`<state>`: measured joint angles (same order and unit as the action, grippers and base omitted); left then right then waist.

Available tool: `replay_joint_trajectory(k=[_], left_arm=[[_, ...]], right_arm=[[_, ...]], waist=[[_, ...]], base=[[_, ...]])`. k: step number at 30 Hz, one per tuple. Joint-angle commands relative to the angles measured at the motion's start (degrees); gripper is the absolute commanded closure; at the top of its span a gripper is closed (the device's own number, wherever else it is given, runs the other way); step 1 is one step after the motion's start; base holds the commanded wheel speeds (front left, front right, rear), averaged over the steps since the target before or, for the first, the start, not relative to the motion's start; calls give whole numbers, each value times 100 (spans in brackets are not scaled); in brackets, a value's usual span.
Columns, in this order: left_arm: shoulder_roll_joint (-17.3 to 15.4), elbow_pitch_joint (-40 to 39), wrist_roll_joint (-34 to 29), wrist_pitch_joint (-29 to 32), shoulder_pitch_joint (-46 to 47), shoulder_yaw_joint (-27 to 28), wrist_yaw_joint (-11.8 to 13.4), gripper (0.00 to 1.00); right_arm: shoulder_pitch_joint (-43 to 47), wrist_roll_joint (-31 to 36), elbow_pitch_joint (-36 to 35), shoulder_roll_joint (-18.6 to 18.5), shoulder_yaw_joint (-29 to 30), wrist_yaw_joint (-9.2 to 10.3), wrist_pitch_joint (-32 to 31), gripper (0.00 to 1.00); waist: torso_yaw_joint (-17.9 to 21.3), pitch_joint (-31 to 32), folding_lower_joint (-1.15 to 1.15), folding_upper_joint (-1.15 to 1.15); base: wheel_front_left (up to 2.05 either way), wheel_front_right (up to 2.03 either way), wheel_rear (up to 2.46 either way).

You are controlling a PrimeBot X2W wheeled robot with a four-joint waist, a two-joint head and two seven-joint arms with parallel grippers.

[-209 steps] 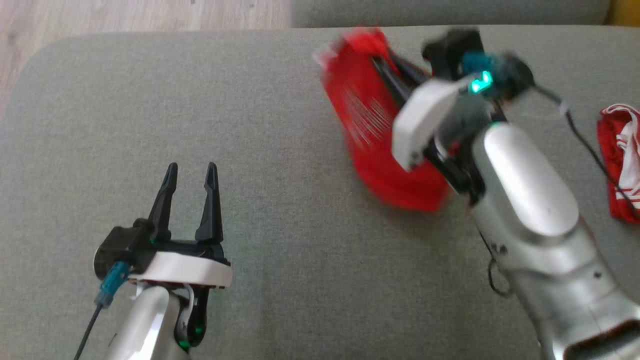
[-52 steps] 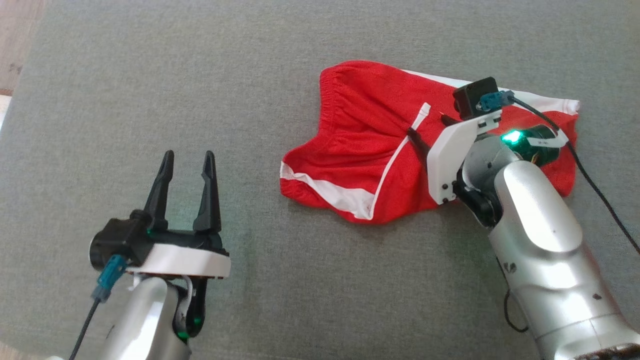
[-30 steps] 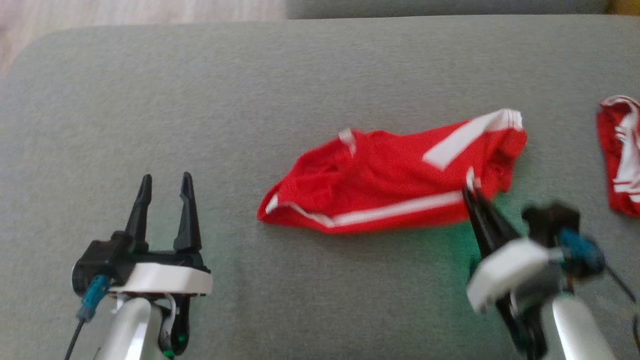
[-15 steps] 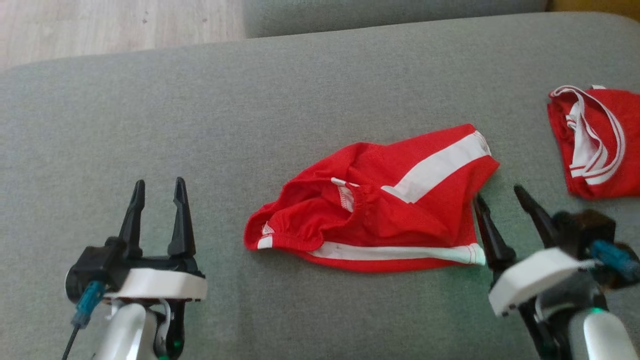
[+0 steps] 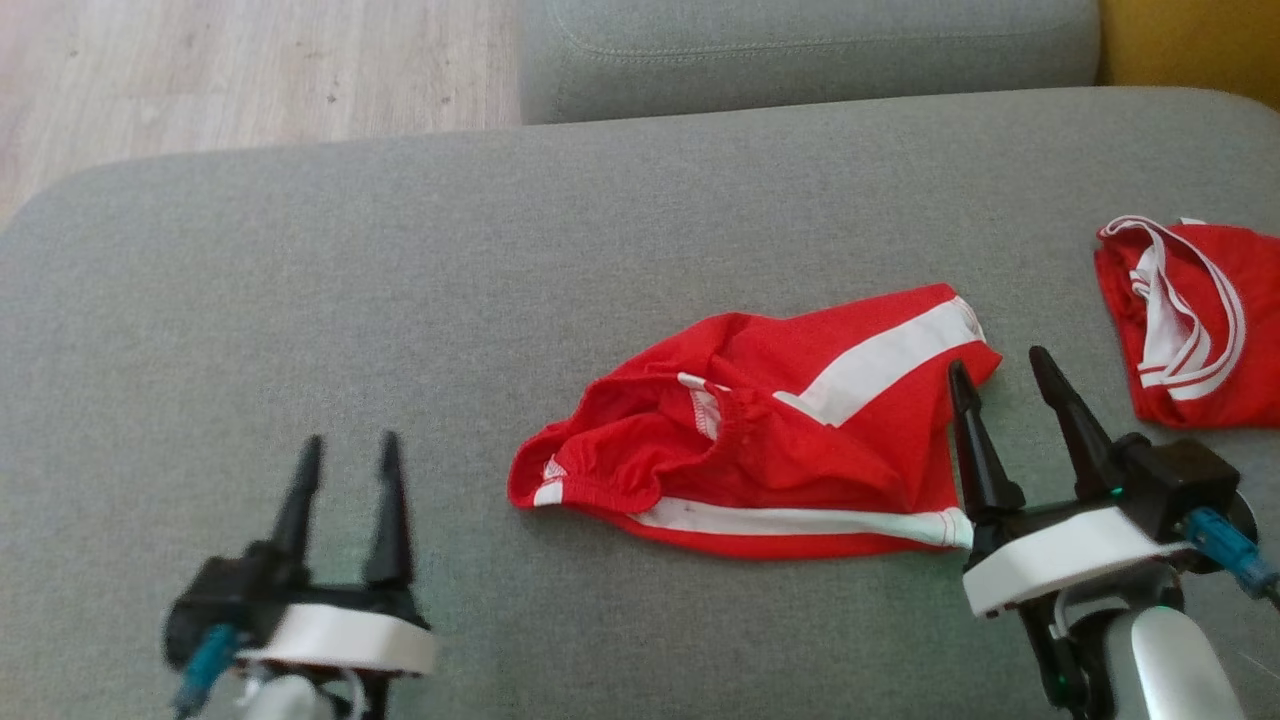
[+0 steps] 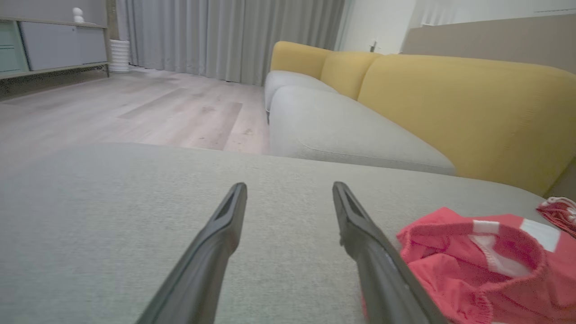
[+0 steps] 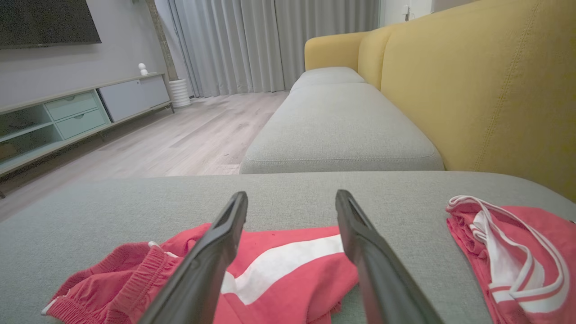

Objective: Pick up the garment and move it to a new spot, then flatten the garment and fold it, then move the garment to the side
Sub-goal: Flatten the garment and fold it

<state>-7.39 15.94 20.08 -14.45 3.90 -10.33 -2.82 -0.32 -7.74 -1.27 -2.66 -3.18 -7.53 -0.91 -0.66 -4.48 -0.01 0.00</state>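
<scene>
Garment, rumpled, on grey cushion; low cabinet in wrist views.

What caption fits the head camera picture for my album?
Crumpled red shorts lie on a grey cushion between the open left gripper and open right gripper; another red garment lies farther right.

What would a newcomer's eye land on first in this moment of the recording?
The crumpled red shorts with white stripes stand out first, lying in the middle of the grey cushion. The right gripper is open and empty just at their right edge, and a second red garment lies folded at the far right. The left gripper, also open, hovers apart at the lower left.
</scene>
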Motion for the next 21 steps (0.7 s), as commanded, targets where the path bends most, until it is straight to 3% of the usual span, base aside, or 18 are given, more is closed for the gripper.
replay_joint_trajectory(k=[1, 3, 8, 13, 16, 21], left_arm=[[22, -206, -101, 24, 282, -94, -114, 0], [67, -208, -130, 87, 362, -267, -177, 0], [299, -14, -155, 634, 933, -1495, -421, 0], [427, 374, 625, 1117, 1683, -2693, -463, 0], [441, 667, 1093, 1343, 2076, -3050, -465, 0], [448, 1210, 1480, 1533, 2514, -3171, -462, 0]], right_arm=[[-145, -35, -141, -26, -168, 4, 76, 0], [-155, -31, -125, -25, -173, 4, 85, 0], [-179, -46, -71, -23, -161, 4, 127, 0], [-256, -104, -14, -22, -202, 4, 171, 0], [-337, -149, 19, -22, -260, 4, 208, 0], [-394, -217, 86, -22, -276, 4, 283, 0]], waist=[[14, -40, 1, 0], [22, -60, 1, 0], [118, -216, 1, 0], [319, -399, 1, 0], [473, -478, 1, 0], [666, -569, 1, 0]], base=[[0, 0, 0], [0, 0, 0], [0, 0, 0], [0, 0, 0], [0, 0, 0], [0, 0, 0]])
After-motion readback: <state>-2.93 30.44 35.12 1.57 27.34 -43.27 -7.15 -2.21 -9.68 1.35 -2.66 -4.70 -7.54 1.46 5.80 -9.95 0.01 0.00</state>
